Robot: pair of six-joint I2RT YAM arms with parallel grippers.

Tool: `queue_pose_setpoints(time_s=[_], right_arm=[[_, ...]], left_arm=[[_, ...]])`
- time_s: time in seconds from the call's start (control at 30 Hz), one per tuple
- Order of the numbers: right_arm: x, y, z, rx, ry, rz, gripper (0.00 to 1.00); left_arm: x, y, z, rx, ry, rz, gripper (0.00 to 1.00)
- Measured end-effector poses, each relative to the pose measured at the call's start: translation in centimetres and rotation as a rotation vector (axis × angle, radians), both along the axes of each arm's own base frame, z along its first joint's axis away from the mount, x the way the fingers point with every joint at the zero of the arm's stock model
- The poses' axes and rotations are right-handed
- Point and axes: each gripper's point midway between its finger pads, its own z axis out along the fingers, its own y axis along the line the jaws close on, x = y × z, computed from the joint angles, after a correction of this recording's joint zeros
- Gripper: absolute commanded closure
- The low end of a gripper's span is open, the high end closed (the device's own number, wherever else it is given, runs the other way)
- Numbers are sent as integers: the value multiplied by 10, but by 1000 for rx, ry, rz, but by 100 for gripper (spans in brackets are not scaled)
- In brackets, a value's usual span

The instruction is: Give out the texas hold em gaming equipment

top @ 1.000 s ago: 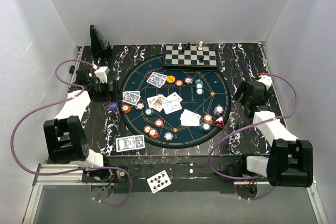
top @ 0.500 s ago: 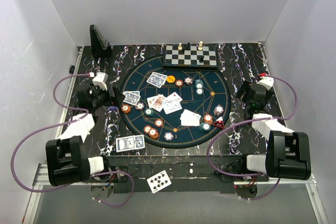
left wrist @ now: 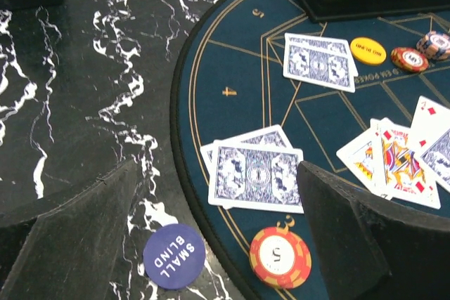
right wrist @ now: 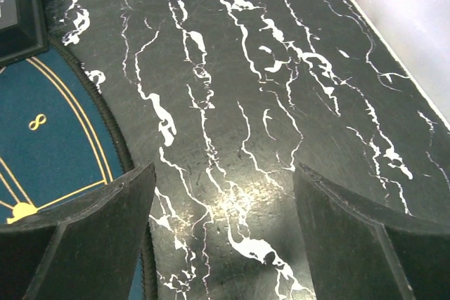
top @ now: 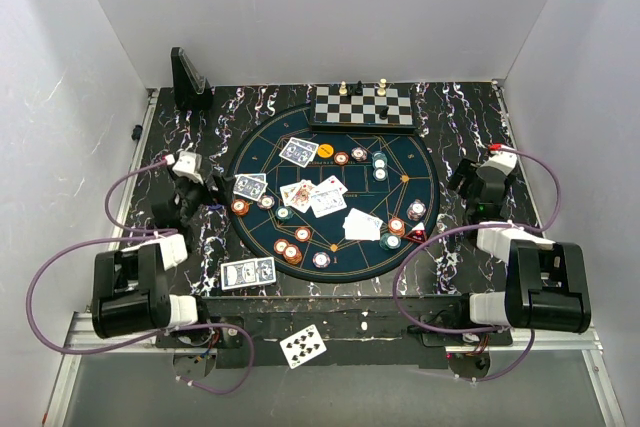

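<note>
- Since the earlier frames both arms have stayed in about the same place in the top view: the left end effector [top: 205,190] is still by the left rim of the round mat [top: 262,147], and the right end effector [top: 468,185] is still over the right side of the table [top: 455,117].
- The left end effector [left wrist: 218,237] stands wide open and grips nothing; its two dark fingers [left wrist: 70,237] frame the lower part of the left wrist view.
- The right end effector [right wrist: 223,233] is also wide open and empty, over bare marbled table just right of the mat's edge.
- In the left wrist view a pair of face-down cards [left wrist: 254,175] lies in the lower middle, overlapping the mat's rim.
- An orange chip [left wrist: 280,256] sits just below those cards, at the bottom edge.
- A blue disc [left wrist: 174,256] printed "SMALL BLIND" lies on the table at lower left, just off the mat.
- A second face-down pair [left wrist: 319,62] lies in the upper middle, with a yellow disc [left wrist: 368,50] just beside it on the right.
- Face-up cards [left wrist: 394,163] fan at the right edge.
- In the top view more chips [top: 287,249] and a red triangle [top: 416,238] lie on the mat's lower half.
- One pair of cards [top: 247,273] rests below the mat at lower left, and a face-up card [top: 302,346] lies on the rail at the bottom centre.
- The chessboard [top: 362,106] sits at the top of the mat.
</note>
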Motion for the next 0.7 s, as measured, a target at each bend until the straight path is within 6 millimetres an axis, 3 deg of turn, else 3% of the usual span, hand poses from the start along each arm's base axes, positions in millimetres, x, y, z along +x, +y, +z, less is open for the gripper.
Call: queue_pose_setpoints(time_s=[0.03,0.13,0.23,0.33,0.47,0.7], right_arm=[[0,1,-1,-3,2,11,7],[-3,4,2,-12,-53,28,7],[-21,15,-11,-25,-79,99,6],[-25,27,-28,-35,-34,171,6],[-17,33,-19,-46,-68,208,6],[-13,34,-10,-51,-107,218,6]], left_arm=[[-2,0,-3,0,-10,1,2],[-10,-2,-24,-6,-7,4,2],[-17,-1,-41,-17,28,17,2],[-11,2,-33,-15,-4,31,2],[-3,6,-22,-8,-38,47,2],[0,8,-21,-6,-37,64,2]])
